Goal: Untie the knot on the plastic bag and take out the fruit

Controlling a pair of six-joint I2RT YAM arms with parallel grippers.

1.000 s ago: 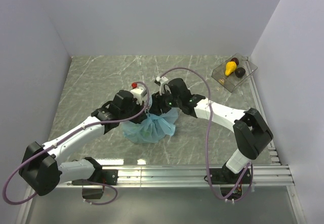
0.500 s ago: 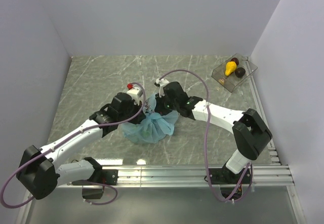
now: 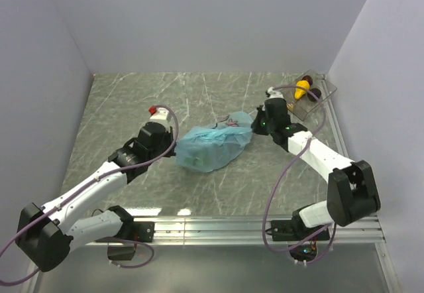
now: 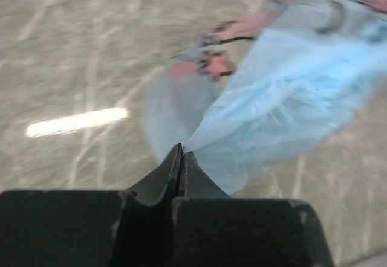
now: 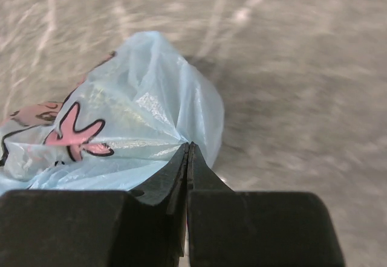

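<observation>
The left gripper is clenched on a thin fold of the plastic bag, jaws pressed together with only film between them. The bag fans out ahead of its tips and off to their right. The right gripper is likewise clamped on a pinch of the light-blue plastic, and the bulk of the bag, with its pink print, lies ahead of its tips and to their left. Seen from above, the bag hangs above the worktop, drawn out long between the two grippers, each holding one end. Behind the right gripper, past its wrist, stands a clear tray. The knot cannot be made out, and the film hides what is inside
</observation>
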